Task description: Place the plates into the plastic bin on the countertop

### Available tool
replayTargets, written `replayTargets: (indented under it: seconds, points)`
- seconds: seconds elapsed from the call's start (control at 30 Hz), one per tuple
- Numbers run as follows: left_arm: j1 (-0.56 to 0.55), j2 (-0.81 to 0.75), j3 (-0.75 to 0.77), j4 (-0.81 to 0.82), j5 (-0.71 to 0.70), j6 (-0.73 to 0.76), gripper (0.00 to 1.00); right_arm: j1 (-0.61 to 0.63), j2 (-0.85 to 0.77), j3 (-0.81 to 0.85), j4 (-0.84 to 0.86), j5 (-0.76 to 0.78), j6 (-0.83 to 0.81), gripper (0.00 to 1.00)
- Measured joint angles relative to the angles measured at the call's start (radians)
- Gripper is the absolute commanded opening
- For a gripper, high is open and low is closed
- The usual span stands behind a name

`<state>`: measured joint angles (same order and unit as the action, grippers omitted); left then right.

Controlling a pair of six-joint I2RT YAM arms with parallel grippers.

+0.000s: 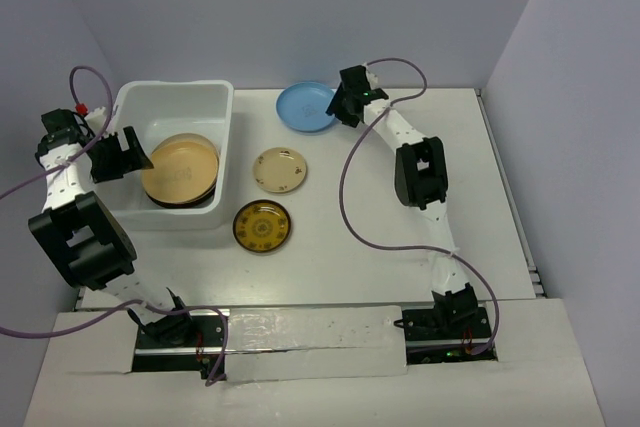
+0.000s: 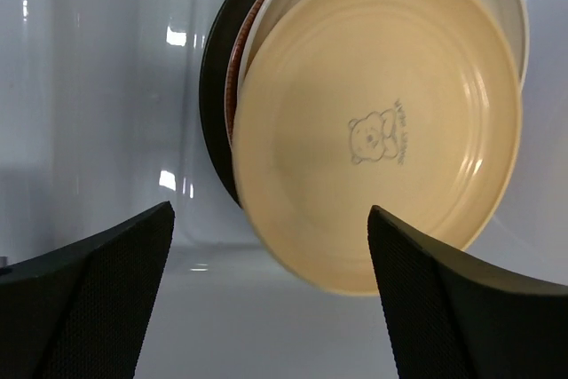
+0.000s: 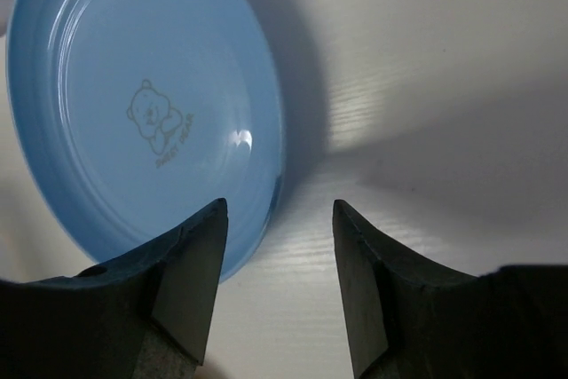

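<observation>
While the left jaws hang open over the orange round plate (image 1: 180, 172) in the white plastic bin (image 1: 175, 95), the right jaws gape; beneath them, the blue round plate (image 1: 300, 107) lies on the desk (image 1: 335, 277).

Pale lilac walls (image 1: 250, 7), whitish strip (image 1: 310, 342), perhaps tape, along near edge
</observation>
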<state>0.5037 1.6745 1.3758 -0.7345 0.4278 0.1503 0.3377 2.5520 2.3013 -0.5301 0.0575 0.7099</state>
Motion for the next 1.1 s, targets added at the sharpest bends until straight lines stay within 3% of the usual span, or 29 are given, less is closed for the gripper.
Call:
replayTargets:
  seconds: [0.3,0.43,0.53,0.8,1.1]
  points:
    - [0.0,0.0,0.049,-0.024,0.007,-0.026,0.99,-0.04,0.055,0.003,0.061,-0.076,0.093,0.4]
    - [0.0,-0.001,0.071,-0.028,0.007,-0.037,0.99,-0.039,0.058,0.003,0.065,-0.093,0.117,0.2]
    - [0.001,-0.001,0.079,-0.038,0.006,-0.038,0.99,-0.039,0.058,0.002,0.067,-0.102,0.139,0.0]
    - [0.008,-0.003,0.112,-0.075,0.03,-0.035,0.99,-0.06,0.037,-0.076,0.106,-0.16,0.155,0.0]
    - [0.015,-0.025,0.179,-0.092,0.187,-0.018,0.99,-0.172,-0.201,-0.424,0.146,-0.331,0.03,0.0]
